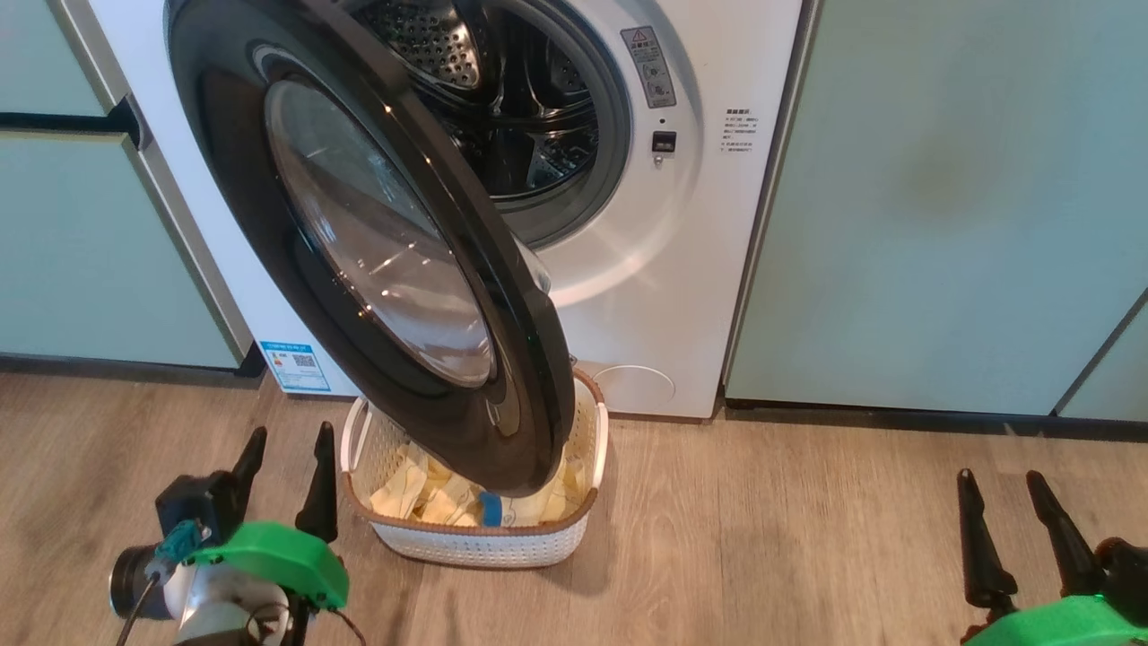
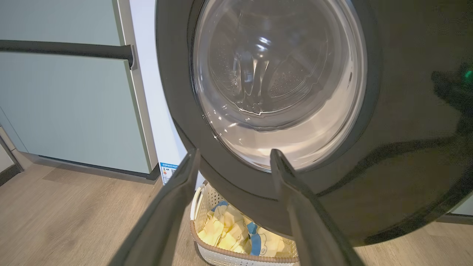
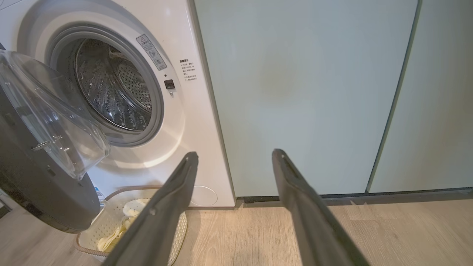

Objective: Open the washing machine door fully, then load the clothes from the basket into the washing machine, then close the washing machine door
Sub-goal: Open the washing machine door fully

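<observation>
My left hand [image 1: 291,431] hangs wide open and empty just left of the basket [image 1: 475,531], facing the outer face of the washing machine door [image 1: 377,242]. My right hand [image 1: 998,475], equally spread and empty, waits well off to the right. The door stands only part open, its lower edge over the basket where the clothes [image 1: 430,502] lie. I'd catch its free edge and swing it steadily leftward, staying above the basket rim, until the drum [image 1: 502,99] is unblocked.
</observation>
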